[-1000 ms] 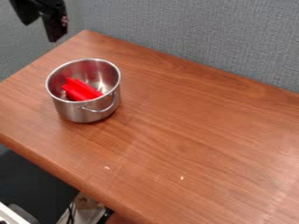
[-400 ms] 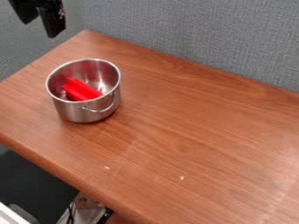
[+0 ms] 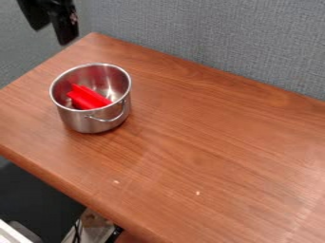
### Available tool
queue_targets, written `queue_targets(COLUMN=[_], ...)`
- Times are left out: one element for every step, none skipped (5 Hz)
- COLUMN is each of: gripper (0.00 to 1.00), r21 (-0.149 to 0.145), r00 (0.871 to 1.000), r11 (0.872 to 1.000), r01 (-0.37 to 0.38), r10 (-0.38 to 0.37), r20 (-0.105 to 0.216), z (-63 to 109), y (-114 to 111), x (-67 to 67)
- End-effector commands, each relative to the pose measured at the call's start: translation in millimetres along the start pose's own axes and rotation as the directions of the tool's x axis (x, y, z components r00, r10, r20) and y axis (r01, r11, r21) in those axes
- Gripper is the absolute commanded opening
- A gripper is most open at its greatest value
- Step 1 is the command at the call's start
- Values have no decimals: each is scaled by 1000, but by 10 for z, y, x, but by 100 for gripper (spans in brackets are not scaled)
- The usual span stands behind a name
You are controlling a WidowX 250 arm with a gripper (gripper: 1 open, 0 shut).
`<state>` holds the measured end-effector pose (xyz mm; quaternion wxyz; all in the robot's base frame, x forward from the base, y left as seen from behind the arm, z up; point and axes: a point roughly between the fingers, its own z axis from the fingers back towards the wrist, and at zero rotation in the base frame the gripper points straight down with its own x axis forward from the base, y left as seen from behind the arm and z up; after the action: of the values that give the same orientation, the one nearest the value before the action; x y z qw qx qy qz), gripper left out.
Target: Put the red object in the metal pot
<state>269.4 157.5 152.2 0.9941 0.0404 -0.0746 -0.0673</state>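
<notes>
Wooden table [image 3: 203, 142] before a grey wall [image 3: 229, 38]. 1 metal pot [image 3: 91, 97] stands near the table's left corner; the red object [image 3: 86, 97] lies inside it, slanted across the bottom. The gripper [image 3: 56, 21], dark and partly cut off at the upper left edge, hangs above and behind the pot, holding nothing, jaws spread wide.

The metal pot [image 3: 91, 97] is small, round and shiny. It stands upright on the left side of the brown table [image 3: 203, 142], with a little handle on its near right side. The red object [image 3: 89, 97] is a long block. It lies inside the pot, tilted, with one end against the left wall.
</notes>
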Motion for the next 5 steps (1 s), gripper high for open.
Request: queue_targets(gripper=[100, 100, 100, 100, 100], r21=[19, 95, 160, 162, 155], r00=[999, 1000, 996, 992, 990], r11=[999, 995, 984, 979, 978], r01=[41, -22, -81, -126, -136], r10=[-41, 21, 75, 121, 132], r20=[-7, 13, 43, 41, 39], z=[73, 224, 371, 378, 300], y=[-107, 16, 131, -1, -61], x=[-43, -6, 23, -13, -26])
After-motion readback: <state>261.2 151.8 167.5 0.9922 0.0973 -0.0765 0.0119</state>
